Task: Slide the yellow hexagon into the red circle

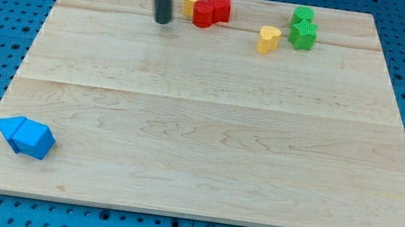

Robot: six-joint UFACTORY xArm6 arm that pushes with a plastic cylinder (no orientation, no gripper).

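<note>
A yellow hexagon (192,0) lies near the board's top edge, touching the left side of a red circle (204,14). A second red block (220,7) touches the circle on its right. My tip (163,22) rests on the board a short way to the left of the yellow hexagon and slightly lower in the view, apart from it. The rod rises out of the view's top.
A yellow heart-like block (269,38) lies right of the red pair. Two green blocks (303,17) (303,36) sit together at the top right. Two blue blocks (10,130) (34,139) touch at the bottom left corner. The wooden board (208,130) lies on a blue pegboard.
</note>
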